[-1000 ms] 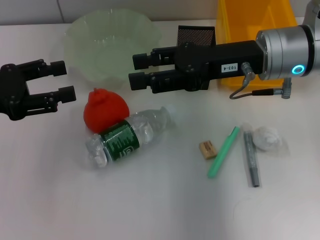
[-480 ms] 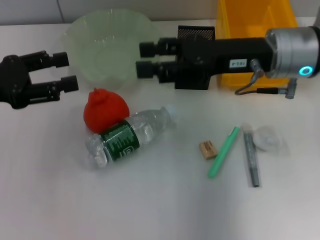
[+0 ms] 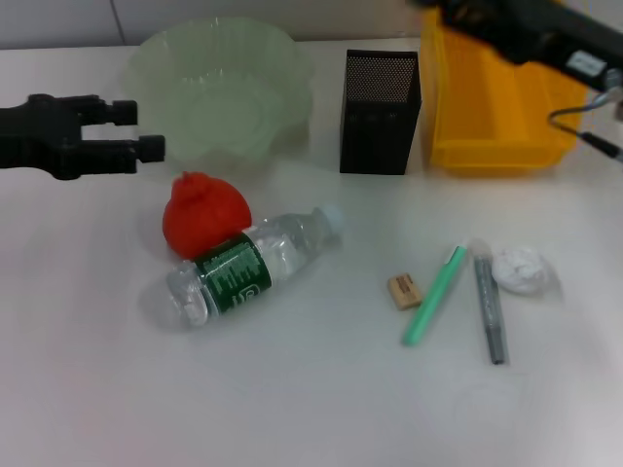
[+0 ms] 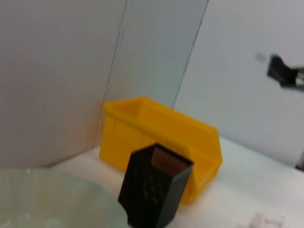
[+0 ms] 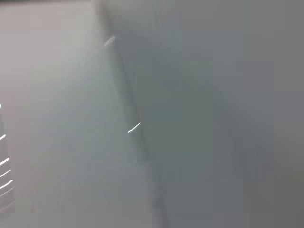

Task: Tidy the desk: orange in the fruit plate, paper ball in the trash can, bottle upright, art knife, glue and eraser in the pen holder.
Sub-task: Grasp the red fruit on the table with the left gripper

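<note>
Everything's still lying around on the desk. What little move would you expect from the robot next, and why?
Probably the left gripper drops toward the orange to grasp it. Its fingers are open and empty, and the orange sits on the table close by, leaning against the fallen bottle, just in front of the empty fruit plate. The right arm is far back over the trash can.

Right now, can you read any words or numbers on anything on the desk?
None can be read.
bottle: the dark green label has pale markings, too blurred to read.
right arm: a small white sticker near the trash can, too small to read.
grey pen, green pen: no print visible.
eraser: small dark print, too small to read.
</note>
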Controlling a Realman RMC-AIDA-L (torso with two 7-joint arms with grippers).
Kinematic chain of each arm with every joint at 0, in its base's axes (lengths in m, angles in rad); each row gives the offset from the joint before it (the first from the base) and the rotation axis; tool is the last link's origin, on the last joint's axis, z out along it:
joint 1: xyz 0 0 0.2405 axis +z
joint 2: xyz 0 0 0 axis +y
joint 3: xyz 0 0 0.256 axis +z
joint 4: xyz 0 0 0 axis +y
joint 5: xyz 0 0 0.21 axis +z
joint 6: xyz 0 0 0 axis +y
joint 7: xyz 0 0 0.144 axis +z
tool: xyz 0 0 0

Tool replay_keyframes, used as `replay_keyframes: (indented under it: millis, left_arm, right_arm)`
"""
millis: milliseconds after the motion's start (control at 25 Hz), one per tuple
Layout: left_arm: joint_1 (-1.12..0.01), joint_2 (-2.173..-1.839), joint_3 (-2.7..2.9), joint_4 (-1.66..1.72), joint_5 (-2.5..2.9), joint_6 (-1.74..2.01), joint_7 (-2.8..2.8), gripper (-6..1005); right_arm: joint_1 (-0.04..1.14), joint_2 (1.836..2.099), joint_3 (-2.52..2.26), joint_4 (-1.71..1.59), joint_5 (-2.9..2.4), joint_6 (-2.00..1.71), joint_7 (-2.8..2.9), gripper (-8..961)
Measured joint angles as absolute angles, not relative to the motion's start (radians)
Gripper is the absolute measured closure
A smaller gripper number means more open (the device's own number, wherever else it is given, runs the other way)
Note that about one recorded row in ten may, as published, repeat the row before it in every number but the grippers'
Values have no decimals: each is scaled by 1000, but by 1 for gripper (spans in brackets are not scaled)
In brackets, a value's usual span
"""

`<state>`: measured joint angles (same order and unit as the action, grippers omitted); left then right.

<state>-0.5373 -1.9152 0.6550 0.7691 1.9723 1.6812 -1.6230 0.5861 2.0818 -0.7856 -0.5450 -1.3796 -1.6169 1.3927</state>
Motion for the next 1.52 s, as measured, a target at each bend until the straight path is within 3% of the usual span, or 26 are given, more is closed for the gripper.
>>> replay_keyframes:
  millis: [440, 1160, 1360, 1520]
  left_arm:
    - [-618, -2011, 755, 779, 2228, 1447, -1625, 219]
    - [-601, -2032, 813, 748, 2252, 1317, -1618, 219]
    - [-601, -2034, 843, 743, 2258, 1274, -1619, 324]
    - [-599, -2034, 851, 743, 2259, 1267, -1616, 477]
  right_arm:
    - [537, 2077, -687, -448, -1352, -1559, 1256, 257]
    - [551, 2072, -719, -452, -1360, -1566, 1269, 258]
    - [549, 2072, -718, -448, -1360, -1566, 1269, 259]
    - [546, 2074, -718, -448, -1360, -1562, 1269, 259]
